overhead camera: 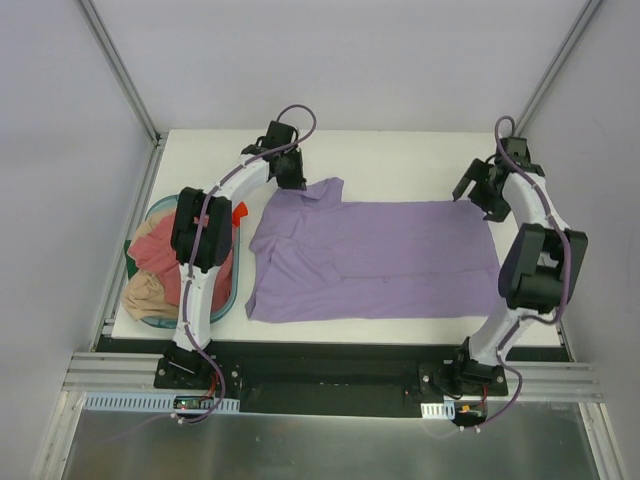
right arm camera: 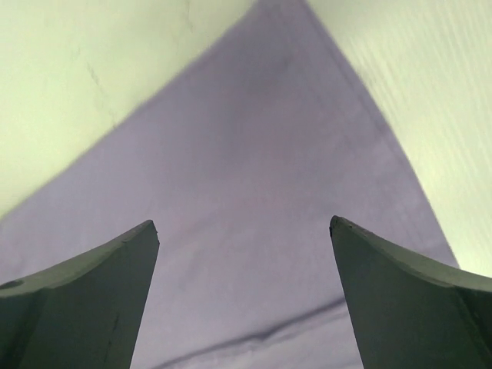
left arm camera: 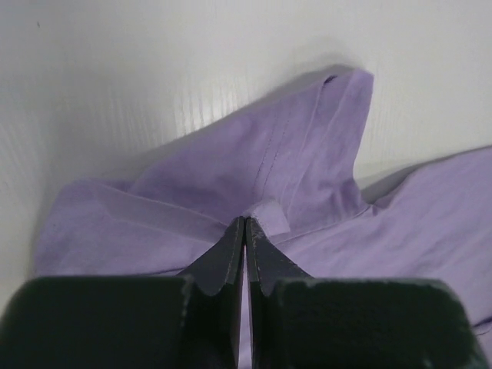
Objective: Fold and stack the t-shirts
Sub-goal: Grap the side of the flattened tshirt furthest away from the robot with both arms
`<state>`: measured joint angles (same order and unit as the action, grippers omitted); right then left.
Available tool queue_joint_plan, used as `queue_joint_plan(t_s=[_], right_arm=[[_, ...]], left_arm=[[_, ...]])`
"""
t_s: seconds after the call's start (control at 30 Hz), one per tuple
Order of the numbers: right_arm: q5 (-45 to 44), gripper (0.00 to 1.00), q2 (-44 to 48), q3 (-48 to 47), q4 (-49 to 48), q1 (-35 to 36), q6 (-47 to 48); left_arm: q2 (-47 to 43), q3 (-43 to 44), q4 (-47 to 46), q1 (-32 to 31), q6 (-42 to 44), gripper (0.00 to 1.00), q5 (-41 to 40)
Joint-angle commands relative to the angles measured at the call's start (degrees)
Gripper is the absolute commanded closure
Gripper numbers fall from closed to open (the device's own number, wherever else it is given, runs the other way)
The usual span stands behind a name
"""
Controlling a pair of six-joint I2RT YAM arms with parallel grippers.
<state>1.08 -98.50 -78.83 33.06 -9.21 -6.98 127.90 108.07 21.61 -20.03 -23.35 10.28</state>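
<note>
A lavender t-shirt (overhead camera: 370,258) lies spread flat across the middle of the white table (overhead camera: 400,155). My left gripper (overhead camera: 293,180) is at its far left corner, its jaws shut on a small raised fold of the lavender t-shirt (left arm camera: 269,165) beside a sleeve; the tips of the left gripper (left arm camera: 246,221) meet on the cloth. My right gripper (overhead camera: 488,205) hovers open over the far right corner; in the right wrist view the right gripper (right arm camera: 242,223) has only flat lavender t-shirt (right arm camera: 254,154) between its fingers. A pink-red t-shirt (overhead camera: 155,245) and a tan t-shirt (overhead camera: 148,293) lie crumpled in the basket.
A teal oval basket (overhead camera: 226,303) stands at the table's left edge, partly under the left arm. Grey walls and metal frame posts enclose the table on the left, right and far sides. Bare white table shows beyond the shirt's far edge.
</note>
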Motion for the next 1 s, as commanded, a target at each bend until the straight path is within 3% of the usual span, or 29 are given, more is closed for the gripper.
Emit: queue_joint_plan(t_s=[0.0,0.27,0.37,0.67,0.97], right_arm=[[-6.3,0.04,-11.2,-13.5,6.0,0.5,-0.6],[-11.9,0.04,-36.6,-48.8,19.0,0.2,3.1],[-8.9,0.04,-42.2,-55.2,19.9,-0.2,3.6],[-7.3,0.01,-43.9,-51.1,17.8,-0.5,5.2],[-9.0,0.21,-39.9,-41.3,15.8,-0.4,6.0]], left_arm=[[-5.7,-3.7,-2.5,0.2,-0.1,1.0,2.7],[-6.7,-5.6,-3.9,0.2,-0.1,1.0,7.5],[-7.0,-6.1,-3.9,0.2,-0.1,1.0,7.9],[-8.3,-7.7,-4.3,0.2,-0.3,1.0,7.5],[-9.5,-9.3,-4.6,0.2,-0.9,1.0,6.6]])
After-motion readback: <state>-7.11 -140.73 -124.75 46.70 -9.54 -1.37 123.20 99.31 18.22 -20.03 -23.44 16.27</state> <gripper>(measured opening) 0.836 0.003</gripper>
